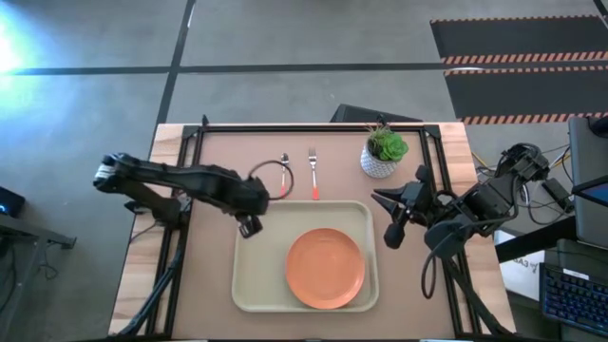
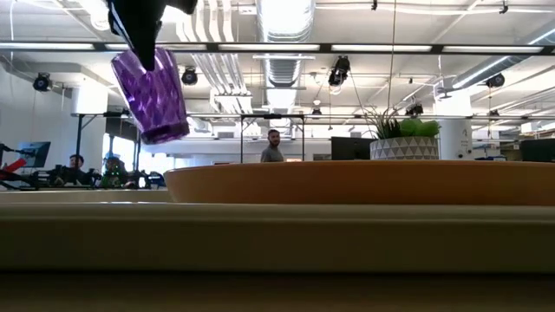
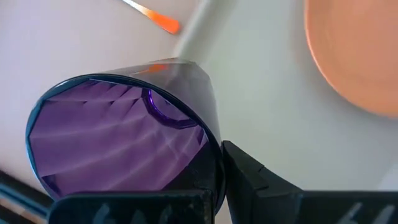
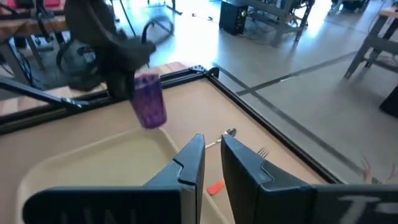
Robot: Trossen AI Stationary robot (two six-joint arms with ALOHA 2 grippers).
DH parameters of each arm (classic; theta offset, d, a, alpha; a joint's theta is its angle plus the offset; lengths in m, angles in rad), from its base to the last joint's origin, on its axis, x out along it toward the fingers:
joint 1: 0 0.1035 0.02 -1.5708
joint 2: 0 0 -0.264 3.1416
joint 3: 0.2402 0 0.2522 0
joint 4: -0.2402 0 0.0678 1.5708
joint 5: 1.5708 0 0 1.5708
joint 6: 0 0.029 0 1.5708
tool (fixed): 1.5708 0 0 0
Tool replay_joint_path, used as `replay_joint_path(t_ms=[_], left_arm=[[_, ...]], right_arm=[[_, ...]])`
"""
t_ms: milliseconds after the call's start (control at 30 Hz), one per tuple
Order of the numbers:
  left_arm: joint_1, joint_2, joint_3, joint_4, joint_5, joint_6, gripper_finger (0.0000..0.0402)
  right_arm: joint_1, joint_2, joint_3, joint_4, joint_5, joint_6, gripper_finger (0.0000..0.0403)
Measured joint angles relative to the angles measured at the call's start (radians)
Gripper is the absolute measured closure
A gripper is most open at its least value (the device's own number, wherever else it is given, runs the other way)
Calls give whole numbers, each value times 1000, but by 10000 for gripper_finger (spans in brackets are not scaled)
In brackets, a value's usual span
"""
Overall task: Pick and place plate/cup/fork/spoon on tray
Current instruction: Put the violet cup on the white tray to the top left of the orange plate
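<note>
My left gripper (image 1: 250, 225) is shut on the purple cup (image 2: 156, 95) and holds it in the air over the far left corner of the cream tray (image 1: 245, 285). The cup also shows in the right wrist view (image 4: 149, 99). The orange plate (image 1: 326, 268) lies flat in the tray's right half. The spoon (image 1: 284, 169) and the fork (image 1: 313, 171) lie side by side on the table beyond the tray's far rim. My right gripper (image 1: 391, 233) hovers empty off the tray's right side, its fingers a narrow gap apart (image 4: 211, 155). My left gripper holds the cup by its wall at the rim (image 3: 208, 146). One finger (image 3: 249, 177) lies outside the wall, and the other seems to be inside the mouth. The fingers come from above. The cup hangs below them, tilted, mouth up, clear of the tray.
A white pot with a green plant (image 1: 383, 152) stands at the table's far right. A dark cable loop (image 1: 269, 177) sticks out from my left arm in the air over the spoon. A black frame (image 1: 313, 126) runs round the table's edges. People sit and stand in the room behind the table (image 2: 273, 147).
</note>
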Motion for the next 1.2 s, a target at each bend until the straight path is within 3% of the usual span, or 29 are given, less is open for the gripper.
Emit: replay_joint_path(t_ms=[367,733,1200], left_arm=[[-2,88,17,40,256,120,401],[2,98,-9,34,141,179,402],[2,182,-21,76,201,232,402]], right_arm=[[0,6,0,0,-2,29,358],[0,5,0,0,-2,20,358],[0,5,0,0,-12,-21,358]])
